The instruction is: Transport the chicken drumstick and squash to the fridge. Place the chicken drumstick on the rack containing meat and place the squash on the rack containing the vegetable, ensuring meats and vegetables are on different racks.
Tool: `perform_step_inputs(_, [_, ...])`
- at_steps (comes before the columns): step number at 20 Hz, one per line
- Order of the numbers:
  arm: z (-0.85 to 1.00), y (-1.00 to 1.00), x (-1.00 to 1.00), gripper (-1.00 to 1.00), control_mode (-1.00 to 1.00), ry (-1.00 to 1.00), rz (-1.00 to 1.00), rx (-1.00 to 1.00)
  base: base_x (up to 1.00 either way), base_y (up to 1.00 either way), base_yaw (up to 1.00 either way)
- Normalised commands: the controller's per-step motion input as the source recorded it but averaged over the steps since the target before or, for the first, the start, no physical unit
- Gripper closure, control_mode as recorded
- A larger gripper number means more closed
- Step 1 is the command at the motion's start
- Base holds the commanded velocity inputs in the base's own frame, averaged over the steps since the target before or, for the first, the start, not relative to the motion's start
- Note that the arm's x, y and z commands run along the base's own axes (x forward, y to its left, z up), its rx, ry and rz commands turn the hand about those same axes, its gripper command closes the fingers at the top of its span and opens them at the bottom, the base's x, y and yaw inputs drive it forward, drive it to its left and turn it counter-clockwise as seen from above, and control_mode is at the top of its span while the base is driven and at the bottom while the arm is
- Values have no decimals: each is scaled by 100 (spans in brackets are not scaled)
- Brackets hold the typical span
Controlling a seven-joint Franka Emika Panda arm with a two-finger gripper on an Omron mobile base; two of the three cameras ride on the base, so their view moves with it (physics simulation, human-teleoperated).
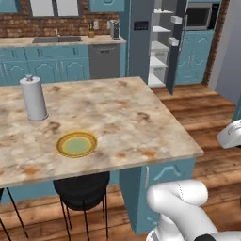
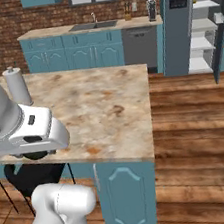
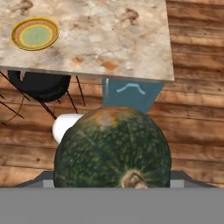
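You have the squash (image 3: pixel 112 146) right up close to the hand camera. It is big, round and dark green with little yellow specks, and its pale stem end points at the camera. It sits so close because it rests between the fingers, and their grey pads still show at the bottom, one on each side of it. From the look of it, the gripper is spread wide and wrapped around the squash, holding it up in the air over the wood floor (image 3: pixel 192 87). A ball this fat needs a wide grip, so the fingers likely have little room left to open more.

The hand looks down past the squash at the island (image 3: pixel 109 39), so the squash is off the top and out beside the corner of it. A yellow plate (image 1: pixel 76 144) with a green middle lies on the island with nothing on it. A paper towel roll (image 1: pixel 33 99) stands upright, well apart from the plate. A black stool (image 1: pixel 81 190) is tucked under the edge.

The fridge (image 1: pixel 140 47) is across the room, past the far end of the island. Its door (image 1: pixel 177 49) stands open, and you can see white shelves (image 1: pixel 159 47) inside. That looks like where the squash should go next. What sits on those shelves is too small to tell.

I can't spot the drumstick, so I can't say where it is.
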Motion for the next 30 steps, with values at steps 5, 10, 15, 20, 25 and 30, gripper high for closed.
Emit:
perform_step_inputs(5, [0, 0, 0, 100, 100, 0, 0, 0, 9, -100, 0])
perform_step_inputs(10, [0, 0, 0, 100, 100, 0, 0, 0, 44, -100, 1])
perform_step_inputs(15, [0, 0, 0, 100, 100, 0, 0, 0, 82, -100, 8])
perform_step_inputs(20, [0, 0, 0, 100, 100, 0, 0, 0, 97, -100, 8])
perform_step_inputs(25, [0, 0, 0, 100, 100, 0, 0, 0, 100, -100, 12])
perform_step_inputs(30, [0, 0, 0, 100, 100, 0, 0, 0, 100, -53, 14])
